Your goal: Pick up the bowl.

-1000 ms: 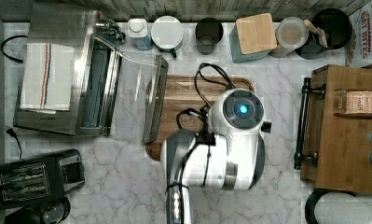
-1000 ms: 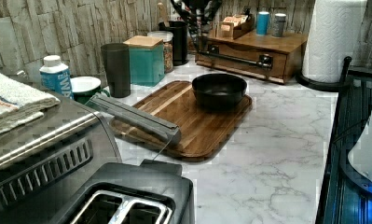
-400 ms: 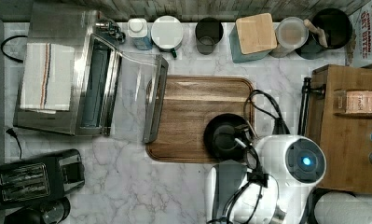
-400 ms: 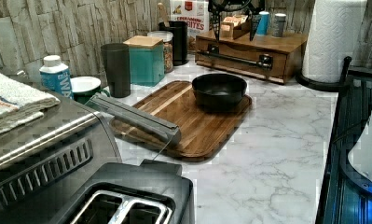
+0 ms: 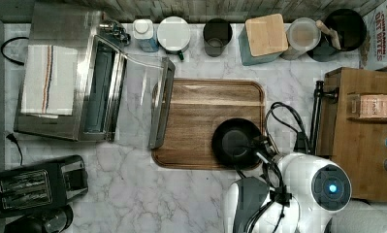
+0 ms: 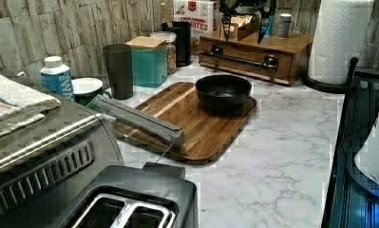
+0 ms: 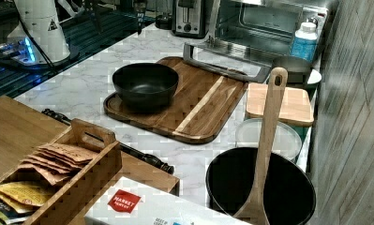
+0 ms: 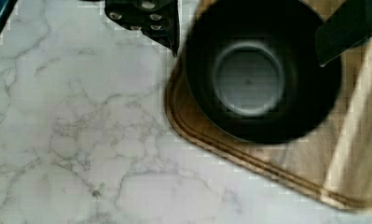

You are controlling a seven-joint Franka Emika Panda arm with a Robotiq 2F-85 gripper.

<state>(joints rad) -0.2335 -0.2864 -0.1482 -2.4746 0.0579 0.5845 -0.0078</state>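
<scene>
Black bowl (image 5: 235, 142) upright and empty on the wooden board (image 5: 201, 116), at the corner nearest the arm in the top view; rim close to two board edges. Same bowl (image 6: 223, 91) at the left view's far right end of the board; in the right view (image 7: 145, 84) at the board's near left corner. Board flat on the marble tabletop (image 5: 133, 194).

End effector (image 8: 249, 23) above the bowl, not touching; fingers (image 8: 146, 14) spread wide apart, one beyond the rim over the tabletop side, the other over the opposite rim. In the left view, end effector (image 6: 244, 21) high, well above rim level.

Recommended for the step in hand:
- Shift laterally to place one finger inside the wall and one outside, for a rim pinch; full span across the bowl probably too wide.
- Descend vertically, stopping short of the board.
- Avoid pressing on the rim: glossy wall, likely to slip or tip.
- Close squarely on the wall, then lift straight up.

Nearby hazard: wooden organiser (image 5: 361, 131) just beside the board, with a bar handle facing the bowl.
</scene>
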